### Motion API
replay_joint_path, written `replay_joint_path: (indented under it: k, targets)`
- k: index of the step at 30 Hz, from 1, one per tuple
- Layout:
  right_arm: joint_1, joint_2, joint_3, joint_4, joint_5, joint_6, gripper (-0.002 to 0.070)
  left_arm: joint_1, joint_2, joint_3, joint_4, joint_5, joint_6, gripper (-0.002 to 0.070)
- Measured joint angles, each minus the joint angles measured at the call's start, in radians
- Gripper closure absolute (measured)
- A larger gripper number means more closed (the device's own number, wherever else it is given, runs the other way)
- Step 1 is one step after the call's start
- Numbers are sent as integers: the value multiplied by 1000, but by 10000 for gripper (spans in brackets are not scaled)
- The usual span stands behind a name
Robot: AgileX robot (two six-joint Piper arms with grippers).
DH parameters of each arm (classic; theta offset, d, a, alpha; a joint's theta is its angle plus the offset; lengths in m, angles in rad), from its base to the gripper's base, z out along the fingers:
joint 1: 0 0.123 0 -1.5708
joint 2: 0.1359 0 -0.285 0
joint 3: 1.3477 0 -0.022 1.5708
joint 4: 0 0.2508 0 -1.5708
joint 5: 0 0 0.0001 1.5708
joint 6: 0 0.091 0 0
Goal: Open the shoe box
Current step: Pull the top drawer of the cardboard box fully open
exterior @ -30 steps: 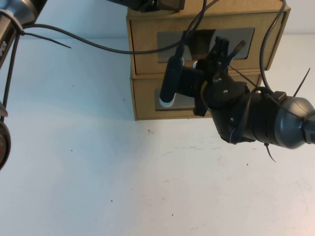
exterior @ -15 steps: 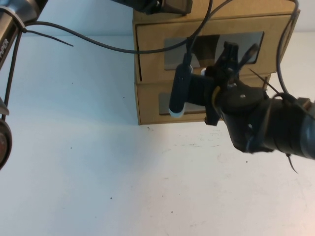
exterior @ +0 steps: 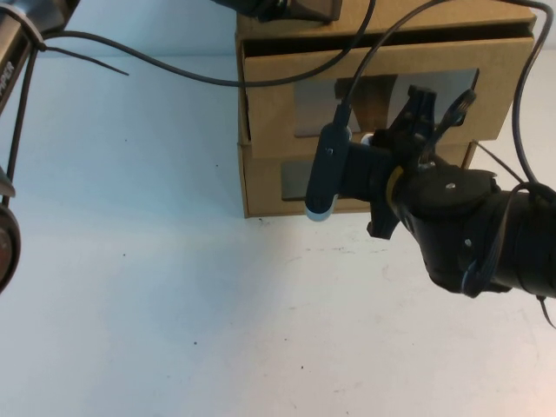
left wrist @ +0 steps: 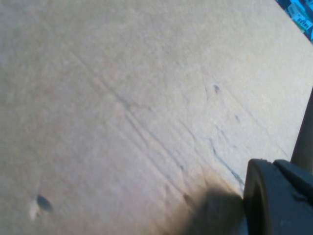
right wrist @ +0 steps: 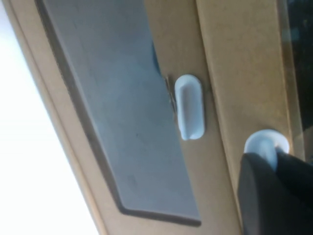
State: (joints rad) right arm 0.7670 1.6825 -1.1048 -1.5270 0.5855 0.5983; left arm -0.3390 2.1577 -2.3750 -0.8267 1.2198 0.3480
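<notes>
Upper right of frame: stacked shoe box (exterior: pixel 271 102), likely light, stiff cardboard, drawer-fronted. Hold by white pull tab (right wrist: pixel 266 142), where right gripper (exterior: pixel 434 109) is clamped. Left gripper (exterior: pixel 278 9) atop box, state unreadable.

We get bright, even light on the table (exterior: pixel 130 287) in the high view, just soft shadow along the shoe box (exterior: pixel 271 104). Both wrist views look mushy up close; the right one's partly blown out white.
</notes>
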Motion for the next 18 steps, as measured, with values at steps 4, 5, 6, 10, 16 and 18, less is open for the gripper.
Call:
replay_joint_path:
  k: [4, 5, 6, 10, 16, 18]
  targets:
    - [20, -34, 29, 24, 5, 0, 668, 0, 9, 0, -11, 0, -16, 678]
    - [25, -43, 36, 30, 7, -4, 668, 0, 11, 0, -16, 0, -18, 678]
    - [30, -51, 47, 37, 9, -9, 668, 0, 13, -1, -19, 0, -20, 679]
    - [52, -84, 84, 55, 36, -19, 668, 0, 18, -2, -28, 0, -25, 679]
    - [100, -167, 183, 105, 56, -26, 668, 0, 19, -2, -34, 0, -33, 679]
    - [123, -203, 222, 129, 71, -26, 668, 0, 20, -2, -36, 0, -34, 679]
